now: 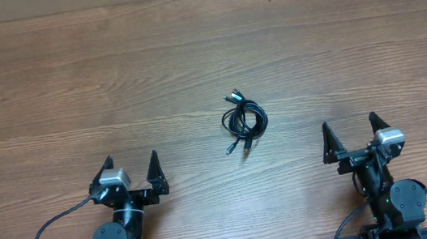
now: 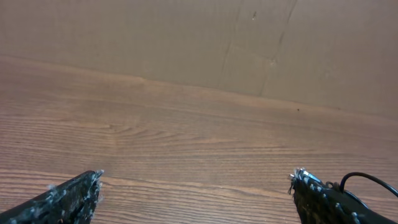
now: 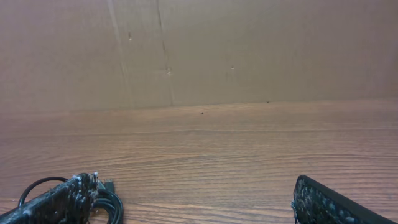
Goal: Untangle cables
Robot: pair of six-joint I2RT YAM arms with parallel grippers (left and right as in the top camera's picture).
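Observation:
The cables (image 1: 243, 121) lie in a small black coiled tangle on the wooden table (image 1: 189, 57), a little right of centre, with silver-tipped plug ends sticking out above and below the coil. My left gripper (image 1: 132, 165) stands open near the front left, well apart from the tangle. At the front right my right gripper (image 1: 351, 129) is open too, with nothing between its fingers. In the right wrist view part of the cables (image 3: 112, 200) shows beside the left fingertip (image 3: 81, 186). In the left wrist view a thin loop of the cables (image 2: 367, 178) peeks past the right fingertip (image 2: 308, 186).
A cardboard wall (image 3: 249, 50) rises behind the table's far edge. Thicker black wires (image 1: 48, 234) run from the arm bases at the front edge.

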